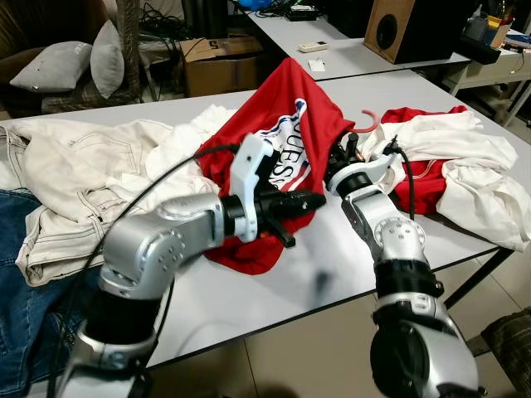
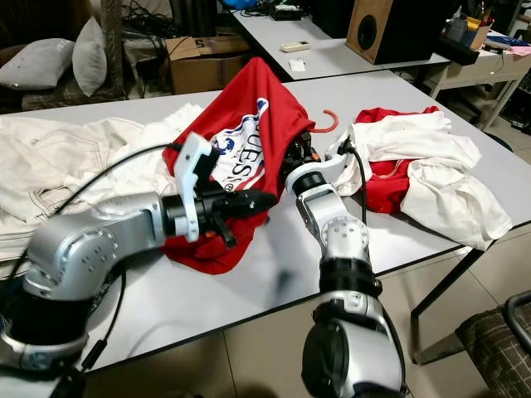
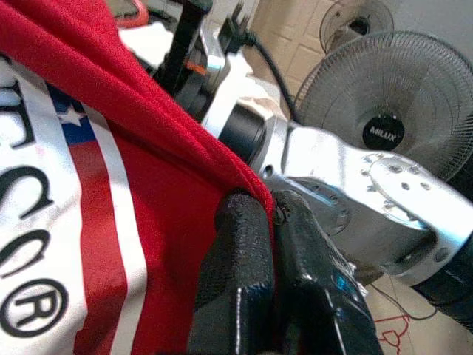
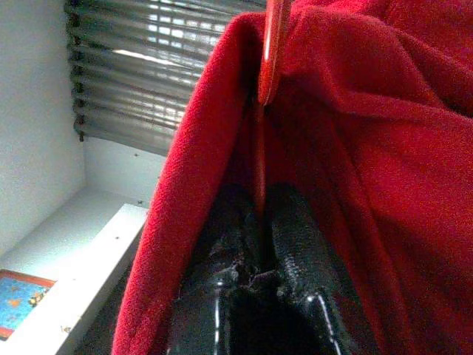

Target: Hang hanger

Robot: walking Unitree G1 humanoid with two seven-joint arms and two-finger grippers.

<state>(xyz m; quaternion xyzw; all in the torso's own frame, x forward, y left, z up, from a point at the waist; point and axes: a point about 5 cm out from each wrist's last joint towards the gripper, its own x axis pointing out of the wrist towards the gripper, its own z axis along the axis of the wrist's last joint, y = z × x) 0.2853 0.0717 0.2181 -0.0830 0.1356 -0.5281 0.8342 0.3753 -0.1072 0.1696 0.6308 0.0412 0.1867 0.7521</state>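
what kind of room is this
Probably a lived-in workroom or home office, not a laundry: white tables heaped with clothes, a speaker on the far desk, a sofa with grey cushions and a standing fan.

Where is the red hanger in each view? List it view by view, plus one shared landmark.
Left eye view: the red hanger hooks out right of the red shirt.
Right eye view: same hook.
Left wrist view: red curve at top.
Right wrist view: thin bar above the right gripper.
Shared landmark: the shirt.
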